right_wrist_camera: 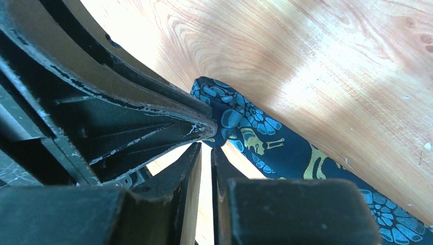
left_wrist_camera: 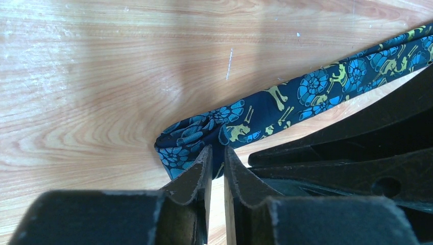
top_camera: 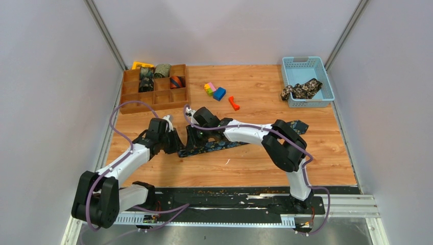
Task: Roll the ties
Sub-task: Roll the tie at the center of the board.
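A navy tie (top_camera: 214, 148) with gold-teal paisley lies slantwise across the wooden table. Its near-left end is folded over into a small bunch (left_wrist_camera: 191, 140). My left gripper (top_camera: 176, 145) is shut on that bunched end, with fabric pinched between the tips (left_wrist_camera: 217, 153). My right gripper (top_camera: 191, 143) meets the same end from the other side, its jaws almost together on the tie's edge (right_wrist_camera: 207, 145). The rest of the tie (right_wrist_camera: 286, 153) runs flat to the right. A black-tan floral tie (top_camera: 301, 90) lies in the blue basket. Rolled ties, one green (top_camera: 162, 70) and one striped (top_camera: 176, 81), sit in the wooden box.
The wooden compartment box (top_camera: 153, 99) stands at the back left. The blue basket (top_camera: 327, 76) stands at the back right. Coloured plastic blocks (top_camera: 215, 90) and a red piece (top_camera: 234, 103) lie between them. Each arm's fingers crowd the other's wrist view.
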Controlling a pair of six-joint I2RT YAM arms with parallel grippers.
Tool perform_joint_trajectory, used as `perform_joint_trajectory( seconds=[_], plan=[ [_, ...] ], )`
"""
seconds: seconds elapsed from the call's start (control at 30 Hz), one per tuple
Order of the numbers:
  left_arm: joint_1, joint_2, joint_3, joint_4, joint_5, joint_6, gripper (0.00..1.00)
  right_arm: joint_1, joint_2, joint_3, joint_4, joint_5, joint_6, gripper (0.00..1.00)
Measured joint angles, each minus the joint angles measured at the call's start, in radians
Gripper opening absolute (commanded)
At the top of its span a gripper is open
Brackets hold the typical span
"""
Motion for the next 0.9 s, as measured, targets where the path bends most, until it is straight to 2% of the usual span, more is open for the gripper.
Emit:
perform_joint_trajectory(
  seconds=[0.27, 0.6, 0.9],
  plan=[
    [0.0, 0.0, -0.019, 0.018, 0.005, -0.008, 0.0, 0.0, 0.0, 0.0, 0.0, 0.001, 0.0, 0.25],
    [0.0, 0.0, -0.024, 0.039, 0.008, -0.007, 0.0, 0.0, 0.021, 0.01, -0.001, 0.008, 0.004, 0.29],
    [0.0, 0.0, -0.03, 0.042, -0.001, -0.006, 0.0, -0.002, 0.063, 0.032, -0.026, 0.019, 0.011, 0.26]
  ],
)
